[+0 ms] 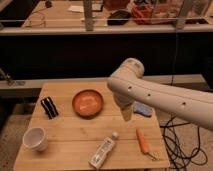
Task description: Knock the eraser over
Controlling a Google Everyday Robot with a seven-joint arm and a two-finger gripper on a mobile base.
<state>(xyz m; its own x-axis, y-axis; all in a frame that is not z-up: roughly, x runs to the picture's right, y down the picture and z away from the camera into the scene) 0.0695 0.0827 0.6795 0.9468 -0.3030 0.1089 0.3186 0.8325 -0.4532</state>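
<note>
The eraser (48, 107), a small black oblong block with pale stripes, lies on the left side of the wooden table (70, 127). My white arm reaches in from the right across the table's right half. Its tapered end, the gripper (127, 115), points down just right of the orange bowl (88, 103), well to the right of the eraser and apart from it.
A white cup (35, 138) stands at the front left. A white bottle (102, 152) lies at the front middle. An orange stick-like tool (143, 141) lies at the front right. A light-blue lump (145, 109) sits partly behind the arm. Black cables (182, 142) hang right of the table.
</note>
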